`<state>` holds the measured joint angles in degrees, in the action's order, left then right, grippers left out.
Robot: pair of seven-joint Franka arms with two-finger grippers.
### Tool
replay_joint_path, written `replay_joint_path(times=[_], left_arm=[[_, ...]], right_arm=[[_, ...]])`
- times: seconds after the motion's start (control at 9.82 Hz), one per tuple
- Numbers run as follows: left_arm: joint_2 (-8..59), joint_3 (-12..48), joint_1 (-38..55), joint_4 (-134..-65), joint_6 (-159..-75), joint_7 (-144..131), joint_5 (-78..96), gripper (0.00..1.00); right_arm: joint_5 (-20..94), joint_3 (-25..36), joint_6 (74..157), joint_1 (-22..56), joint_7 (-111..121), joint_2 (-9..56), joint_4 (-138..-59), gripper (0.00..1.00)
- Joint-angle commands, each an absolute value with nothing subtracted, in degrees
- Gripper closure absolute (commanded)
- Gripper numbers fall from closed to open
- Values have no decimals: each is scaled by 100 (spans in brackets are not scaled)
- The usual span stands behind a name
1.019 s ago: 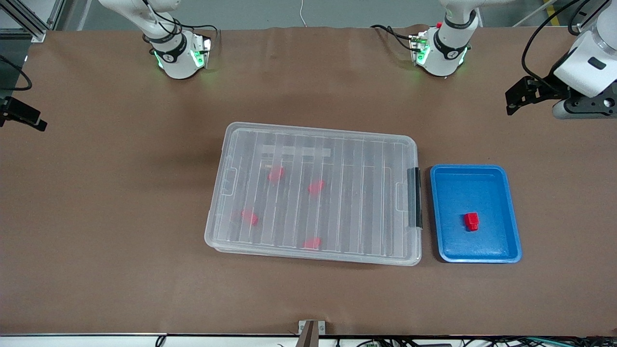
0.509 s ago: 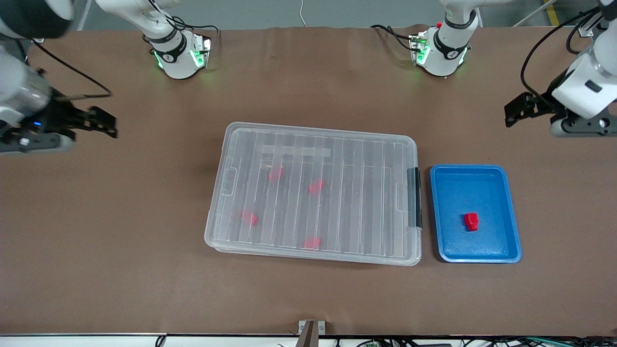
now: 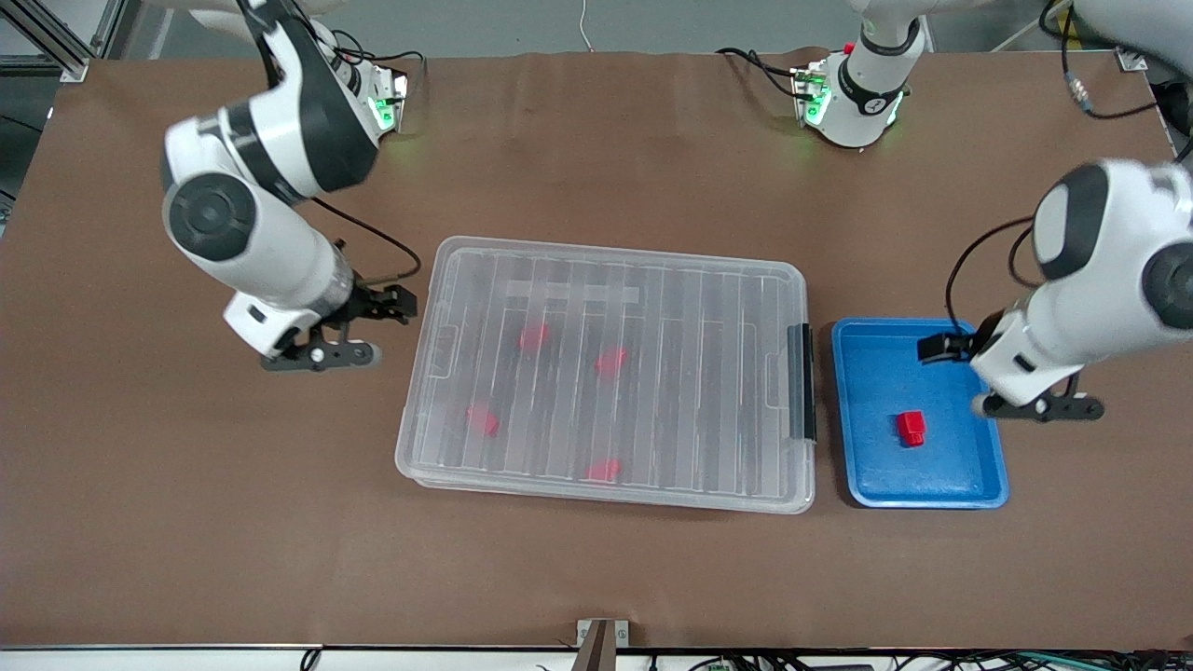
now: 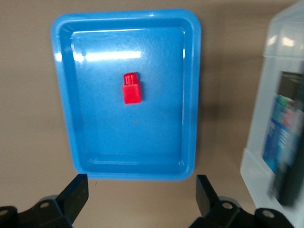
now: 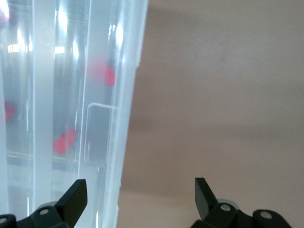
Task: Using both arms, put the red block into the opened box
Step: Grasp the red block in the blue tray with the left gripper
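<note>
The red block (image 3: 911,428) (image 4: 131,89) lies in a blue tray (image 3: 988,466) (image 4: 66,118), beside the box (image 3: 606,280) (image 4: 285,71) (image 5: 71,71). The box is clear and its ribbed lid lies shut on it. Several more red blocks (image 3: 610,362) show through the lid. My left gripper (image 3: 937,347) (image 4: 141,185) hangs open and empty over the tray's short edge on the robots' side. My right gripper (image 3: 396,303) (image 5: 138,187) is open and empty over the rim of the box's short end toward the right arm's end of the table.
A black strip (image 3: 800,382) runs along the box's short end next to the tray. Brown table (image 3: 233,522) stretches bare around the box and tray. A small bracket (image 3: 601,634) sits at the table edge nearest the front camera.
Both arms have swung in from the table's ends. The right gripper came to the box's short end and the left gripper came over the tray. Both stayed open. Box, tray and blocks have not moved.
</note>
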<state>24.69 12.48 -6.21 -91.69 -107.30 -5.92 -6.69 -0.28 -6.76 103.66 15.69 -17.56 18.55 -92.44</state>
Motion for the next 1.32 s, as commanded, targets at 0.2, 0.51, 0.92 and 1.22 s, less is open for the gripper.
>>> replay_joint_path(times=[0.2, 0.51, 0.92, 1.22], left_arm=[[4049, 1274, -1062, -9053, -12117, -633, -1160, 0], [4438, 1283, -1099, -9035, -12278, -720, -862, 5], [4579, 1274, -1064, -9044, -12674, -913, -870, 72], [4369, 1318, -1046, -9044, -12622, -1116, -940, 100]], right_arm=[[-114, -703, 11274, 1687, -1802, 1969, -9947, 0], [-421, -703, 11496, 1688, -1793, 1969, -10213, 0], [-605, -694, 11435, 1425, -1723, 1969, -10230, 0], [-668, -668, 11198, 1091, -1119, 1925, -10231, 0]])
